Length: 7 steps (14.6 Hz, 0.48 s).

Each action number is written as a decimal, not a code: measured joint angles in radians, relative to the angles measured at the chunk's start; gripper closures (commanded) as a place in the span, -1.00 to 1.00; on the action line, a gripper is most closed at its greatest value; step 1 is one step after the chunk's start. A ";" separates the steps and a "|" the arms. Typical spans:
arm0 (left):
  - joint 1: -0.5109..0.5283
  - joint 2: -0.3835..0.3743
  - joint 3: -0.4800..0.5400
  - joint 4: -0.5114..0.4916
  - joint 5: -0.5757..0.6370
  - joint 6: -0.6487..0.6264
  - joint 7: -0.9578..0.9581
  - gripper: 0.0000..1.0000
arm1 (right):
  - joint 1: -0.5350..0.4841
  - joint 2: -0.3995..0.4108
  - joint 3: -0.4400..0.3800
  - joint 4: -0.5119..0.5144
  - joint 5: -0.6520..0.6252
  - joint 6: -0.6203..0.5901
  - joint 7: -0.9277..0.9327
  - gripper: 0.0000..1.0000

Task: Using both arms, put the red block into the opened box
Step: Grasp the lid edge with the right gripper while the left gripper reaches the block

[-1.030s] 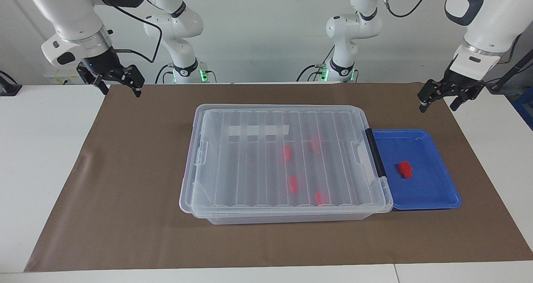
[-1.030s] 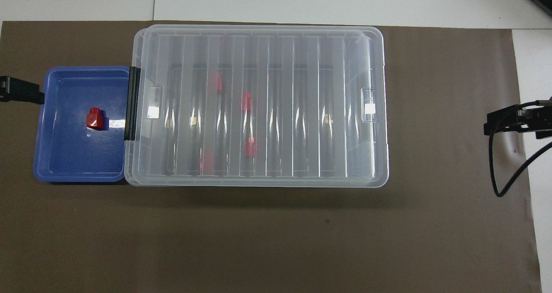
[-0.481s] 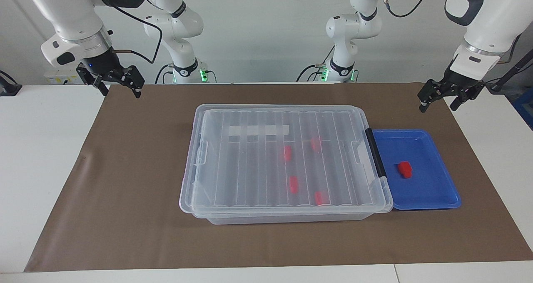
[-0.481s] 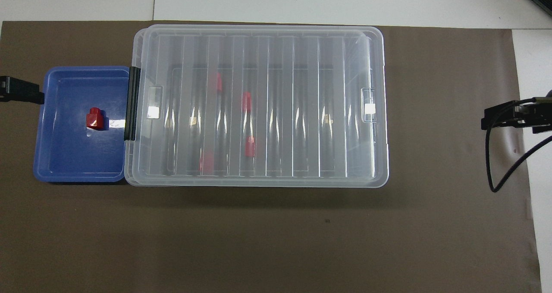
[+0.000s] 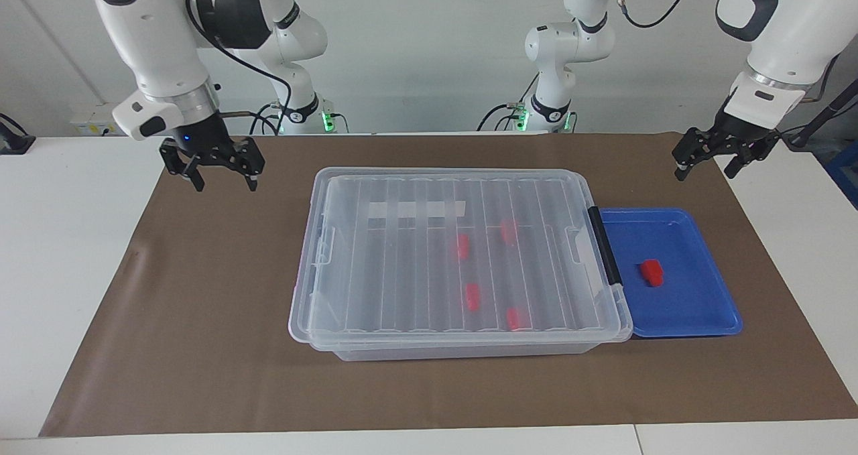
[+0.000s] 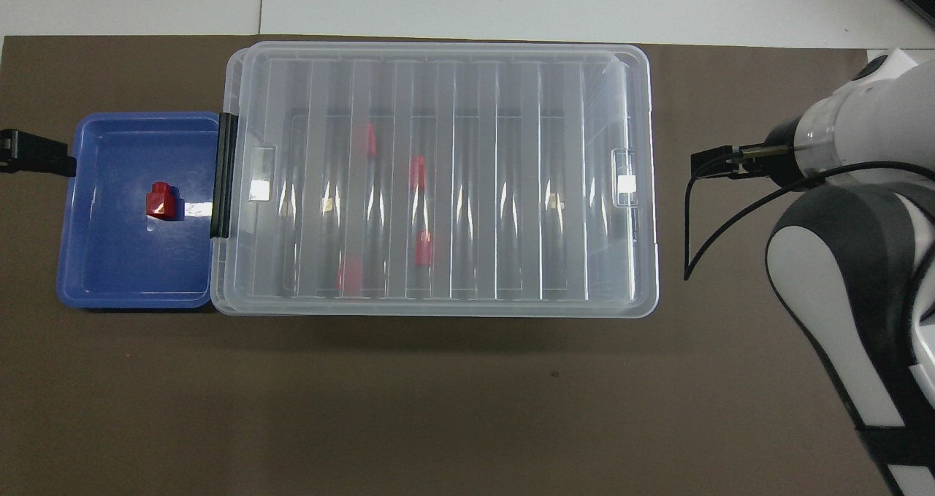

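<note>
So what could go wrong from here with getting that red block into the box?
1. The box has its lid on, so the red block in the blue tray cannot go in yet.
2. The open right gripper could shove the box into the tray beside it.
3. The open left gripper waits, empty.

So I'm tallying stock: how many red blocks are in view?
5. One lies in the blue tray: block. Four lie in the lidded box. The ribbed lid may hide others.
</note>
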 measured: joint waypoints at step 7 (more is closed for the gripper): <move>-0.001 -0.072 -0.001 -0.210 0.000 0.207 -0.056 -1.00 | 0.029 0.123 0.000 -0.006 0.056 0.097 0.006 -1.00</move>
